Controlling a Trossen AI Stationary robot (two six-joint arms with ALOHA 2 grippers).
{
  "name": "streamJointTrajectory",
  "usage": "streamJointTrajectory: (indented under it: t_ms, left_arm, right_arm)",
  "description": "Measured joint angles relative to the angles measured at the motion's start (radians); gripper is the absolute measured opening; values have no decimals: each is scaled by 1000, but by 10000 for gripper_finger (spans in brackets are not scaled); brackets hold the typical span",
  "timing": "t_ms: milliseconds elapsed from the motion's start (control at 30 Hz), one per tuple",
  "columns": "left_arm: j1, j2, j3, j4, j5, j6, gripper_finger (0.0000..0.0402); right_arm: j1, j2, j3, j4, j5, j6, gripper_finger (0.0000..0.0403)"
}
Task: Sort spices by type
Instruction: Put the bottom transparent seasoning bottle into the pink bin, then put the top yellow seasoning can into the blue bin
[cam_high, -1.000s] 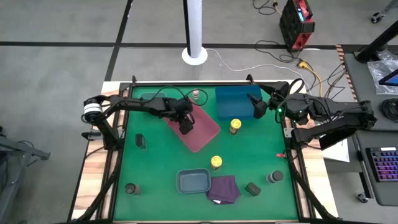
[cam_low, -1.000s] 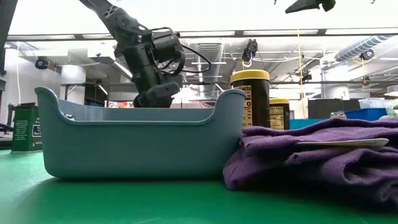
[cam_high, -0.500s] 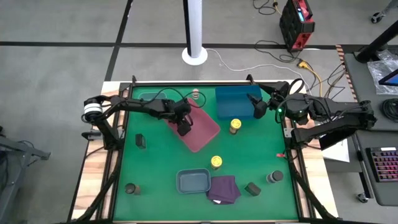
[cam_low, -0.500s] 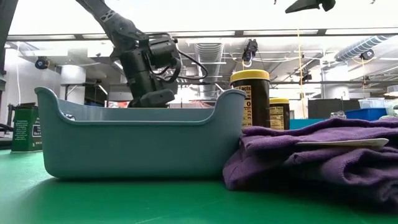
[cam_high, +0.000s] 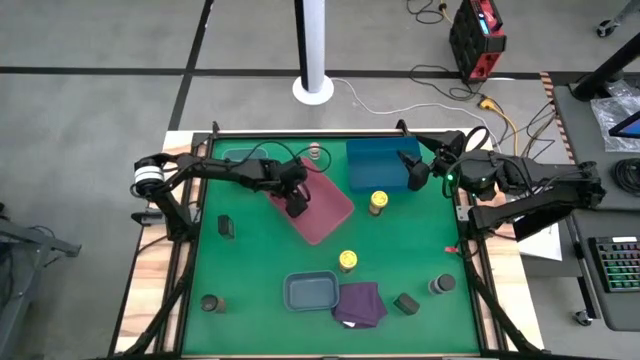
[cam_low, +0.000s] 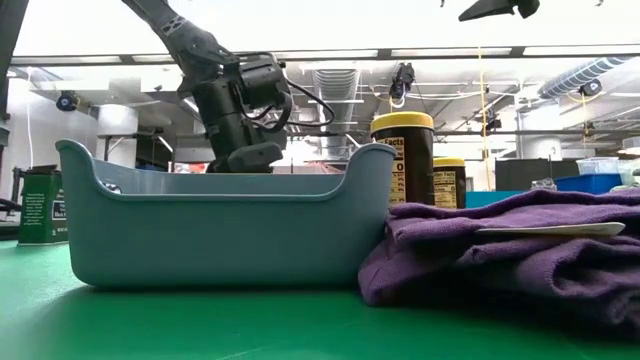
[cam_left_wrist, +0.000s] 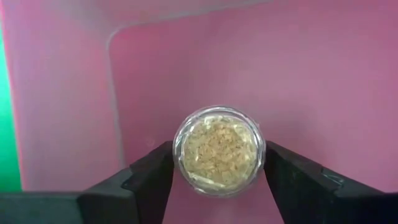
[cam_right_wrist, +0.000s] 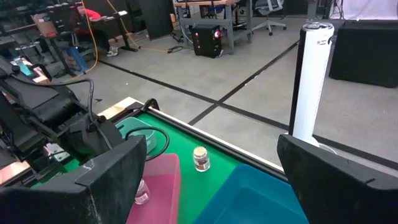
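My left gripper (cam_high: 296, 205) is over the pink tray (cam_high: 325, 205), shut on a small clear spice jar (cam_left_wrist: 218, 151) of pale granules; the right wrist view shows this jar (cam_right_wrist: 140, 190) low inside the tray. A second pale jar (cam_high: 315, 152) stands on the mat by the far edge. Two yellow-lidded jars (cam_high: 378, 203) (cam_high: 347, 261) stand mid-table. Dark jars (cam_high: 226, 227) (cam_high: 210, 302) (cam_high: 406, 302) (cam_high: 440, 285) sit near the left and near edges. My right gripper (cam_high: 413, 170) waits open over the blue tray (cam_high: 375, 165). My left gripper pinches the clear jar by its round side wall (cam_left_wrist: 180, 152) between the two fingers (cam_left_wrist: 152, 171), one on each side. The fingers come from above, pointing down into the pink tray. The jar's round end faces the wrist camera. Whether it rests on the tray floor I cannot tell.
A grey-blue tray (cam_high: 311, 291) and a purple cloth (cam_high: 360, 302) lie by the near edge, filling the low view's foreground. A teal tray (cam_high: 235, 157) sits at the far left. Open green mat lies between the pink tray and the near trays.
My left gripper has shifted a little toward the table's left over the pink tray, still shut on the jar. The right arm has kept still.
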Motion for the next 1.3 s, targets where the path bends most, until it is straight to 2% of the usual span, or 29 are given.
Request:
streamJointTrajectory:
  t_ms: [233, 467, 767, 933, 1033, 1133, 1300]
  left_arm:
    - [0, -83, 0, -74, 2, -4, 228]
    - [-16, -242, 29, -135, 10, -54, 229]
    - [-75, -433, 85, -132, -13, -120, 229]
    - [-92, -501, 112, -134, -46, -146, 229]
    - [-92, -533, 130, -135, -50, -156, 229]
    - [-92, -560, 146, -135, -53, -162, 229]
    - [-92, -583, 168, -139, -95, -174, 229]
  right_arm:
    - [0, 0, 0, 0, 0, 10, 352]
    - [0, 14, 2, 1, -1, 35, 352]
    - [0, 190, 162, -41, -21, 57, 352]
    - [-2, 320, 317, -256, -36, 182, 352]
    - [-4, 391, 402, -442, -55, 335, 352]
    - [-21, 452, 458, -659, -138, 561, 352]
    - [-41, 524, 466, -914, -336, 822, 352]
